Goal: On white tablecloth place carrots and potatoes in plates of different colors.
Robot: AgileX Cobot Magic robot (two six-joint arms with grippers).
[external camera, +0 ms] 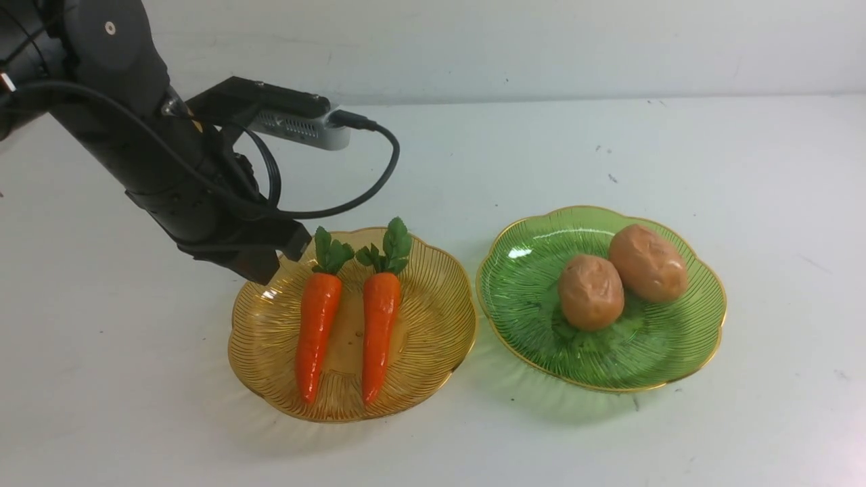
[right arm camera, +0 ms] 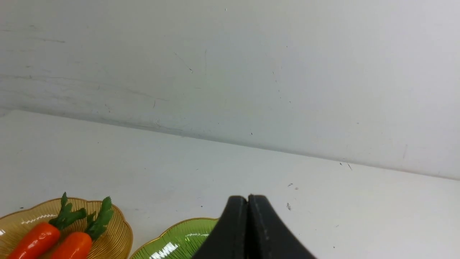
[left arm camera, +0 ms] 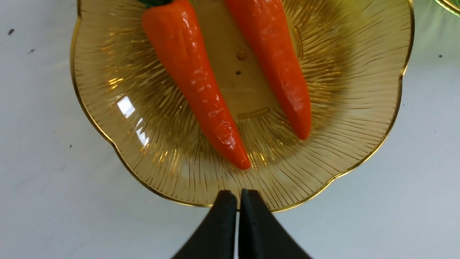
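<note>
**Front view: both plates filled, sorting judged complete**

Front view coverage runs near to far. Nearest the robot, bare white tablecloth (external camera: pixel 135 419) is seen. Next, the amber-yellow plate (external camera: pixel 433 338) is found holding two glossy orange carrots, the left carrot (external camera: pixel 316 335) and the right carrot (external camera: pixel 379 335), laid side by side, apart, tips toward the robot and green leaf tops toward the far rim. Just beside it, to the right, the green plate (external camera: pixel 683 352) carries two tan-brown dimpled potatoes, the nearer potato (external camera: pixel 590 292) touching the farther potato (external camera: pixel 648 262).

Over the amber plate's far-left rim, the left gripper (left arm camera: pixel 238 196) is held, its fingers pressed together with nothing between them. The right gripper (right arm camera: pixel 248 201) is likewise seen pinched closed and empty in its wrist view, the green plate's edge lying below it; it is not shown in the front view.

Sorting is judged finished: each vegetable kind is in its own colour of plate. Only a clean retreat of the left arm is called for, lifted so the plate rim and leaf tops are not clipped.
</note>
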